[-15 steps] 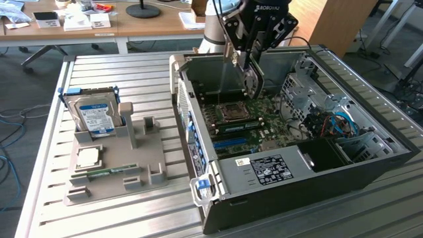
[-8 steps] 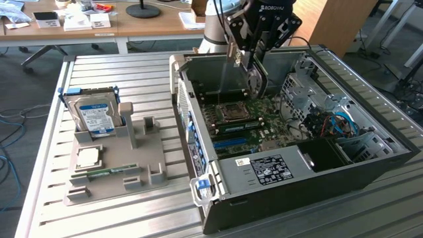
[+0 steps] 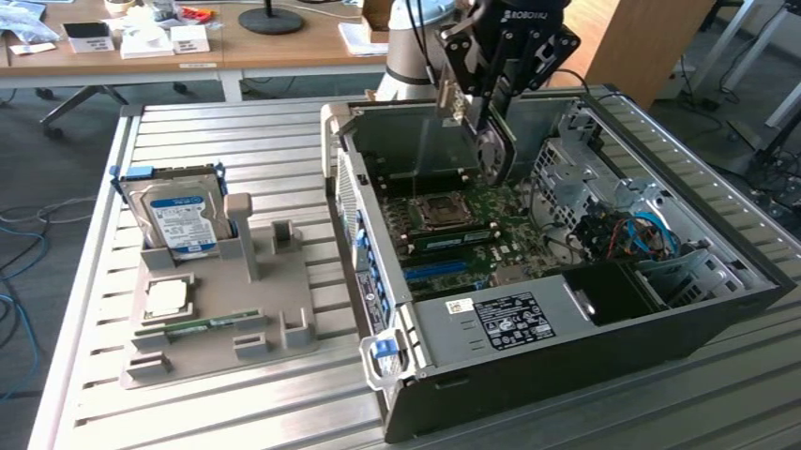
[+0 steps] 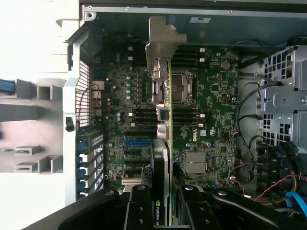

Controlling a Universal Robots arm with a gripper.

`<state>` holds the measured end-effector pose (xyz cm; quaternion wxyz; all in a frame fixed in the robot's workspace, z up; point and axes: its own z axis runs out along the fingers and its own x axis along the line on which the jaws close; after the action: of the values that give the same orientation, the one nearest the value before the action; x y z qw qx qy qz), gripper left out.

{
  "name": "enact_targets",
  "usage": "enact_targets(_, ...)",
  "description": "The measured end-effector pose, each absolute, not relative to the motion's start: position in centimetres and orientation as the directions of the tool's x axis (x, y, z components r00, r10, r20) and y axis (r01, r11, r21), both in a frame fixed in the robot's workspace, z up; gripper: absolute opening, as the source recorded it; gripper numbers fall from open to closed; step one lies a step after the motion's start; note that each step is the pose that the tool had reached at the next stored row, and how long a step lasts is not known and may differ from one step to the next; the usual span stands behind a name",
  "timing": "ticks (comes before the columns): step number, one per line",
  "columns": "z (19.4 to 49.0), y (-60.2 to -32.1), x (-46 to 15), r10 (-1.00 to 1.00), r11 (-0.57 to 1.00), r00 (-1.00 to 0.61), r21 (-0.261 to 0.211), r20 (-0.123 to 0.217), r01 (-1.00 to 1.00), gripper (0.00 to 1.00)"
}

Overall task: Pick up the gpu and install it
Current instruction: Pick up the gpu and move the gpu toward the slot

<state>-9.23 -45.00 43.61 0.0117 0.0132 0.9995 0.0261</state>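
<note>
Black fingers (image 4: 139,211) pinch the gpu (image 4: 161,158) on edge above the motherboard (image 4: 216,110) inside the open computer case (image 3: 701,291), where, I judge, it wants holding upright, steady, clear of parts beneath.

Under the end effector (image 3: 491,131): open computer case (image 3: 588,375) lying on the slatted worktop (image 3: 225,131), motherboard (image 3: 501,234) exposed, processor socket (image 3: 441,212) just below and slightly toward the exterior view's left. Farther from the end effector, toward the camera, a power supply (image 3: 501,323) with a printed label, and blue cables (image 3: 651,234) beside it. Well apart from the end effector, toward the exterior view's left, a grey holder (image 3: 250,319) carrying a hard drive (image 3: 179,217) upright, a processor chip (image 3: 167,298) flat, a memory stick (image 3: 201,325). Behind the end effector, a wooden desk (image 3: 288,47).
</note>
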Motion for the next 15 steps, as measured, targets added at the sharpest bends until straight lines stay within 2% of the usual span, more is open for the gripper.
enact_targets(15, 43.6, -45.0, -7.7, 0.027, 0.998, -0.999, 0.052, -0.023, 0.026, 0.27)
